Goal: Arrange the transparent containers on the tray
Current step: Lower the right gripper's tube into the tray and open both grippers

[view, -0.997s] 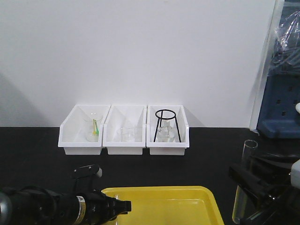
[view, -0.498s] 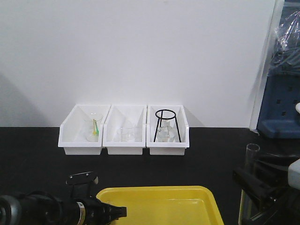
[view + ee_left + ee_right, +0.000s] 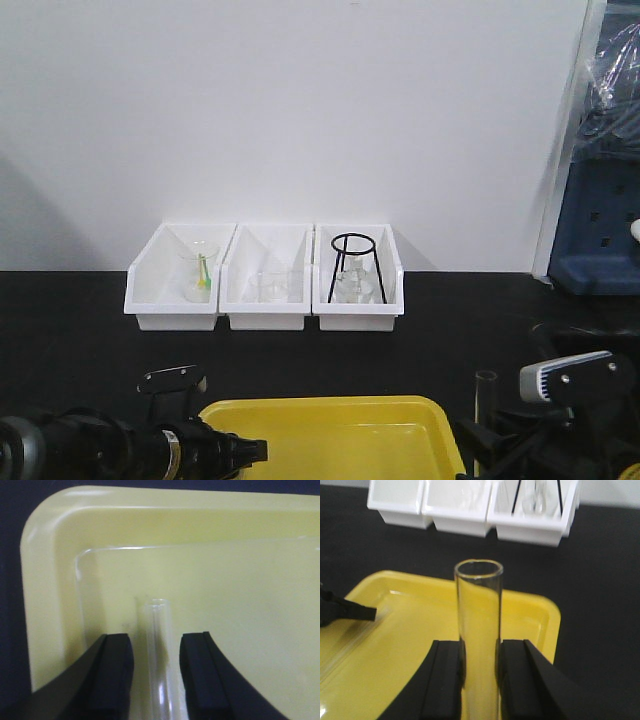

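Tubes first: L gripper (image 3: pixel 156 642) sits inside the tray (image 3: pixel 45 580) by a rounded corner, fingers narrow. I see slim gaps either side of tube one (image 3: pixel 159 625), lying flat on the tray floor btwn them. R gripper (image 3: pixel 480 650) pinches tube two (image 3: pixel 478 600) upright by the tray's right rim, lower end hidden. White bins (image 3: pixel 265 290) well beyond the tray.

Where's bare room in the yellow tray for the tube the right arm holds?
Bare: tray floor from middle to right rim, beyond the held tube. Also the black table between tray and white bins. Crowded: tray's left edge, where the other tube lies between the left fingers.
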Robot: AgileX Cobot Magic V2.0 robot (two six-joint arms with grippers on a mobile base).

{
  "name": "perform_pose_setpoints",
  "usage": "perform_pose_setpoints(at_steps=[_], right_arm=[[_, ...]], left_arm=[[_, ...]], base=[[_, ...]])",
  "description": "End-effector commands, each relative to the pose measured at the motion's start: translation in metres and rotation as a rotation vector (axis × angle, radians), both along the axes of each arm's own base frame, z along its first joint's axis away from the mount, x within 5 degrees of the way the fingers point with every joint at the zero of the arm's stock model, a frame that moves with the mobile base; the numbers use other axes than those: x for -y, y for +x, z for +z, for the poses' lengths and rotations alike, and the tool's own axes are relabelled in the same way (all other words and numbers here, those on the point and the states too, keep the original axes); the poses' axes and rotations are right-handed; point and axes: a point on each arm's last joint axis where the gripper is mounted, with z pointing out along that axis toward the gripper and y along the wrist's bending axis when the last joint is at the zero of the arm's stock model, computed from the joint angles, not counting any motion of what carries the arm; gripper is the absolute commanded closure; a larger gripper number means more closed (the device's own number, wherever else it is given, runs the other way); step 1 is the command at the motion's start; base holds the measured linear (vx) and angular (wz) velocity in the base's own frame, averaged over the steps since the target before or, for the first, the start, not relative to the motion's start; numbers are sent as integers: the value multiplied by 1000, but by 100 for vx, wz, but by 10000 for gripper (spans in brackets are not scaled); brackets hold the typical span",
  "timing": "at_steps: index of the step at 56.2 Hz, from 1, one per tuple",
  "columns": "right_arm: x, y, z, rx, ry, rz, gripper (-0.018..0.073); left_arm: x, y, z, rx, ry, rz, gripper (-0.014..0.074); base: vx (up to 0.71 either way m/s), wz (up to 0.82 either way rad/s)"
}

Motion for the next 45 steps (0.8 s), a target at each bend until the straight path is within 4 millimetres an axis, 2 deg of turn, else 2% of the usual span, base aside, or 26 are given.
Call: perform_pose_setpoints(at_steps=[1, 14, 31, 45], right_arm=[[-9, 14, 12, 29, 108, 13, 571], [-21, 52, 5, -56, 204, -39, 571], [-40, 89, -21, -158, 353, -42, 571], [-49, 99, -51, -257, 447, -39, 568]], left_arm=[[1, 3, 38, 101, -33, 20, 198], [-3, -4, 81, 210, -59, 24, 198], [-11, -24, 143, 366, -113, 30, 198], [-14, -32, 160, 418, -108, 20, 198]], base=[[0, 0], [0, 0], [0, 0], [0, 0]])
